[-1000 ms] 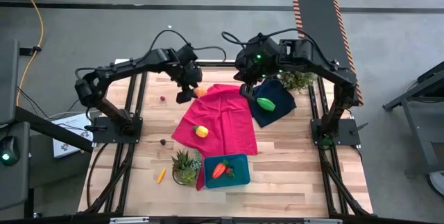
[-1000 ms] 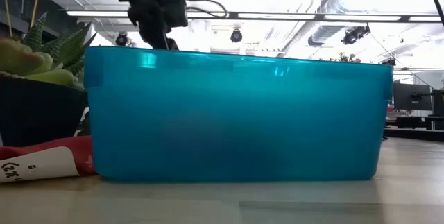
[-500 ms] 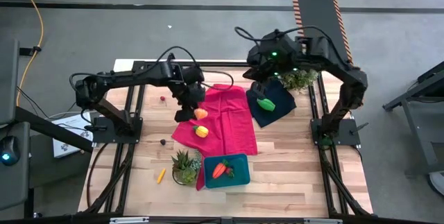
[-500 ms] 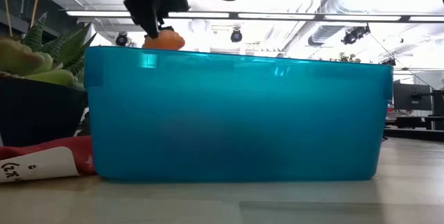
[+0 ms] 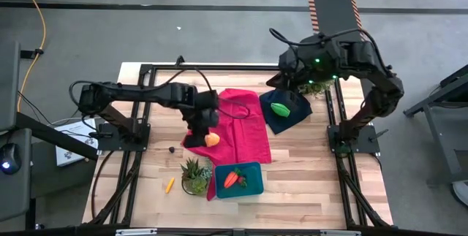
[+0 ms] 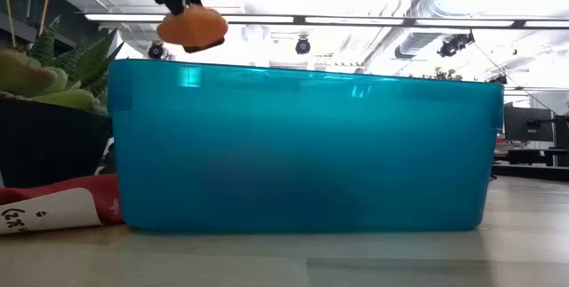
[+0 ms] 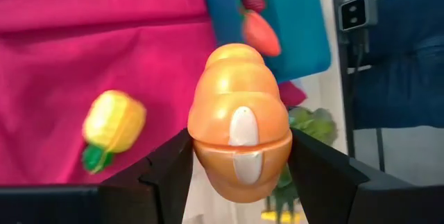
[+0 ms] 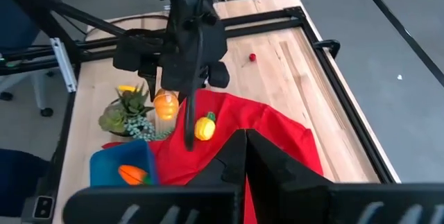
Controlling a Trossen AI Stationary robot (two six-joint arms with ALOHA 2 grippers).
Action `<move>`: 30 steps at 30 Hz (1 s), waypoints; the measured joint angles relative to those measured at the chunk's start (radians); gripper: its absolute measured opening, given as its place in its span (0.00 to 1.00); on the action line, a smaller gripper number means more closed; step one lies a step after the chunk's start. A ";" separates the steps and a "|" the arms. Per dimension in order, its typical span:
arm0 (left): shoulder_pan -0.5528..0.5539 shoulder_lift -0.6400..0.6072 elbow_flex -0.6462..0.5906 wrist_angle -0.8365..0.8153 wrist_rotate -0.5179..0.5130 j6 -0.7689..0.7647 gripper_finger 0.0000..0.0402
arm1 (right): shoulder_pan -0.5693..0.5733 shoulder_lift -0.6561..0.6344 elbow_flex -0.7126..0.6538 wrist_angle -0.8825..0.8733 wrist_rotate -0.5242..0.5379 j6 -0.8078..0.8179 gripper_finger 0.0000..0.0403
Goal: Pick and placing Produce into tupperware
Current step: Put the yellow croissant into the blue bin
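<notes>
High view: left gripper (image 5: pixel 207 135) has swung down off the far side of the pink cloth (image 5: pixel 245 126) to its near edge, orange piece (image 5: pixel 212 139) clamped in its fingers. It's now close to the tupperware (image 5: pixel 251 180) but not over it. Looks like the carry leg is mostly done, drop still to come. Carrot (image 5: pixel 231 179) already in the tub. Green oval (image 5: pixel 280 108) sits on the navy cloth (image 5: pixel 292 112), thin yellow stick (image 5: pixel 170 185) on bare table by the potted plant (image 5: pixel 194 174). Right gripper (image 5: pixel 287 82) has pulled back over the far right corner, fingers closed, nothing in them.

Low view: orange piece (image 6: pixel 191 27) has come forward and now hangs above the tub's rim (image 6: pixel 302 74), left end.

Left wrist view: piece (image 7: pixel 239 120) is a glossy, ridged orange lump with a pale patch, squeezed on both sides. Yellow piece (image 7: pixel 112 123) on the cloth beyond.

Right wrist view: left arm with the orange piece (image 8: pixel 166 105) beside the plant.
</notes>
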 joint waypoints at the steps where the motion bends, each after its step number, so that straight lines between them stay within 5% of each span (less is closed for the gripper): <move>1: -0.015 0.000 0.000 0.009 -0.001 -0.015 0.51 | 0.005 -0.004 0.000 0.001 0.001 0.000 0.00; 14: -0.194 0.000 0.000 0.136 -0.048 -0.155 0.51 | 0.074 -0.016 0.000 0.004 0.041 0.078 0.00; 30: -0.367 0.000 0.000 0.325 -0.342 -0.377 0.51 | 0.164 -0.015 0.000 0.058 0.140 0.160 0.00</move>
